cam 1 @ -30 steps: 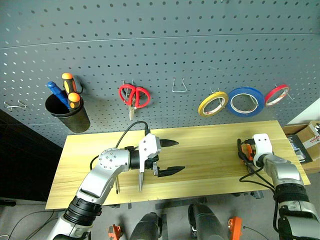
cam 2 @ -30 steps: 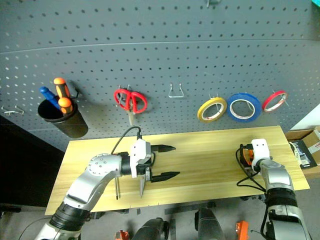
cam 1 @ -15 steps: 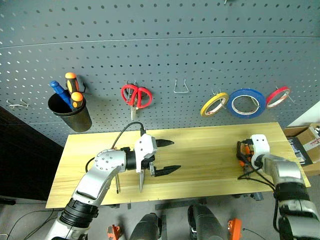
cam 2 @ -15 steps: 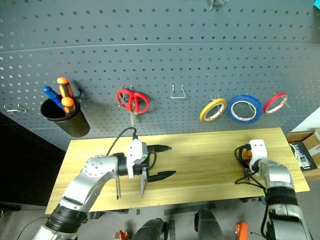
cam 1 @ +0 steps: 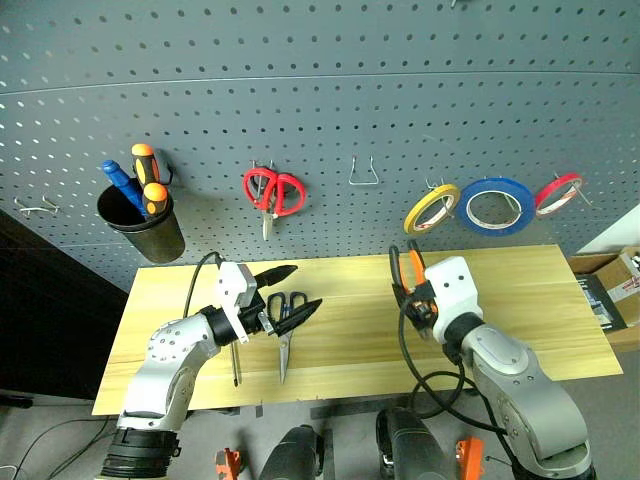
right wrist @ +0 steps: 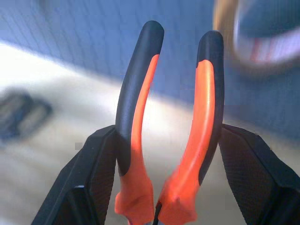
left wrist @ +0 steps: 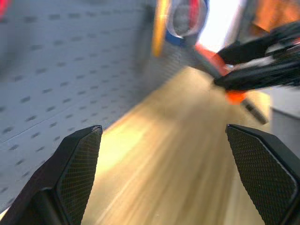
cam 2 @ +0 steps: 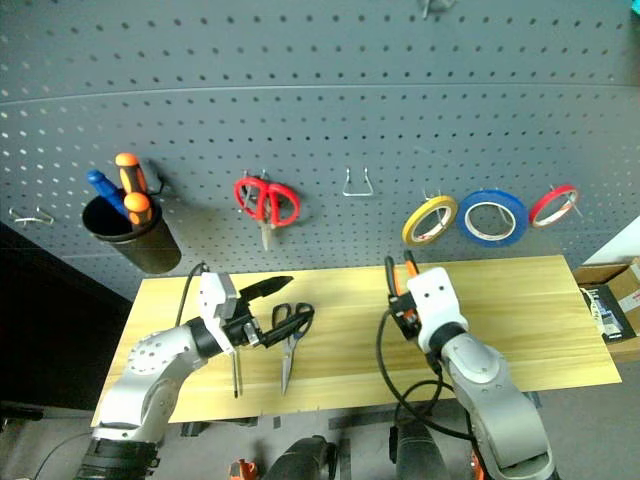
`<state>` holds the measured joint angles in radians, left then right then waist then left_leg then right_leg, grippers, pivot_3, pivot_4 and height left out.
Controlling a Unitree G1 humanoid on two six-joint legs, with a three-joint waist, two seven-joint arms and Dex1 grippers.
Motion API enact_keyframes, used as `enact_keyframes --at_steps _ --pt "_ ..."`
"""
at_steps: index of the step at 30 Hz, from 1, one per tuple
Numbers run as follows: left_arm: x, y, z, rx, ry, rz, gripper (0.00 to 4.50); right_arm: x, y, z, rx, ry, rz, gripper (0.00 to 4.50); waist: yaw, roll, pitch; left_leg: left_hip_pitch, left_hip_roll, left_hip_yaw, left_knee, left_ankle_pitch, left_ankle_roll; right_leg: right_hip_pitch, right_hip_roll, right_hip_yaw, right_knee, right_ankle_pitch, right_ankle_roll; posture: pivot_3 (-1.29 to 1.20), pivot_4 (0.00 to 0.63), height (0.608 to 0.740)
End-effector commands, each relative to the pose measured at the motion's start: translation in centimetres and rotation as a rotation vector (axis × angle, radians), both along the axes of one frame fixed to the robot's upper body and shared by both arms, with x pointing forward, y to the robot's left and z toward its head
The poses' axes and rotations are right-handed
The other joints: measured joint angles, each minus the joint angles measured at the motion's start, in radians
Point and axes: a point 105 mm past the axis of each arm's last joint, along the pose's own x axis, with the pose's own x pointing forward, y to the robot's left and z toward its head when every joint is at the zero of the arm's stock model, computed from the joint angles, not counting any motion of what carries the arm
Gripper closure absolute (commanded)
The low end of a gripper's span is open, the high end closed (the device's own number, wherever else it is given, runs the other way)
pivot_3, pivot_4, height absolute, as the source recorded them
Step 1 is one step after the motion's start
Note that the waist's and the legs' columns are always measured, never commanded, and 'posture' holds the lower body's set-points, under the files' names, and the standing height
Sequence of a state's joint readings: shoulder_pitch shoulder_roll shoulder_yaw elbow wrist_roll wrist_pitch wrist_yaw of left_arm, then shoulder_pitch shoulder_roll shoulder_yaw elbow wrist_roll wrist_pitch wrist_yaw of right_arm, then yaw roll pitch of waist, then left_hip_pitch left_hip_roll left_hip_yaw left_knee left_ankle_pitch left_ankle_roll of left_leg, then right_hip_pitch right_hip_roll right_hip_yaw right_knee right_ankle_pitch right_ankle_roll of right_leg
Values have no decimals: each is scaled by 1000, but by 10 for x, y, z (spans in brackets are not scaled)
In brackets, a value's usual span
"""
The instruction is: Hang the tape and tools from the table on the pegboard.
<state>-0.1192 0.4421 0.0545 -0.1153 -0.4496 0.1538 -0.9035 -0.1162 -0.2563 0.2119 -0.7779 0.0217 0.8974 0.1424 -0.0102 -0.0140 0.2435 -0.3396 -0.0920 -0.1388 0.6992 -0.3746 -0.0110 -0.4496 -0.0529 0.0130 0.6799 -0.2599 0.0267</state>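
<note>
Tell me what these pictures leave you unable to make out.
- Small orange-and-black-handled pliers: the head is hidden between the right tool's fingers in the right wrist view.
- Slim screwdriver on the light wooden table: the handle end is covered by the left arm in the head views.
- Yellow tape roll on the grey pegboard: a blurred streak in the left wrist view.

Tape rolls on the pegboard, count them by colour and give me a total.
Yellow tape roll: 1
Blue tape roll: 1
Red tape roll: 1
Total: 3, all hanging on the pegboard
</note>
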Motion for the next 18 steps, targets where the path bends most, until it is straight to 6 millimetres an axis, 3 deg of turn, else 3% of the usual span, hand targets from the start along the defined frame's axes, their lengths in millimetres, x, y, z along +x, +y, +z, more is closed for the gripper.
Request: enact_keyframes --at_steps 1,7,11,18 --pt "2 9 15 -46 -54 56 0 2 8 57 2 -269 14 1441 1 0 0 0 0 0 0 0 0 0 0 0 0 0 0 42 216 740" --pt "1 10 13 -34 -44 45 0 22 19 103 41 -470 24 1445 3 -2 -1 0 0 1 -1 0 0 -1 0 -1 0 1 -1 49 210 740" --pt "-6 0 16 -27 -52 -24 0 35 38 136 102 -587 43 1446 1 -2 -1 0 0 2 -1 0 0 -2 0 -1 -1 1 -1 54 209 740" --pt "-9 -12 23 -39 -61 -70 0 53 58 170 181 -694 37 1447 -5 -2 -2 -2 0 3 -1 0 0 -4 -1 -2 0 1 -2 61 205 740"
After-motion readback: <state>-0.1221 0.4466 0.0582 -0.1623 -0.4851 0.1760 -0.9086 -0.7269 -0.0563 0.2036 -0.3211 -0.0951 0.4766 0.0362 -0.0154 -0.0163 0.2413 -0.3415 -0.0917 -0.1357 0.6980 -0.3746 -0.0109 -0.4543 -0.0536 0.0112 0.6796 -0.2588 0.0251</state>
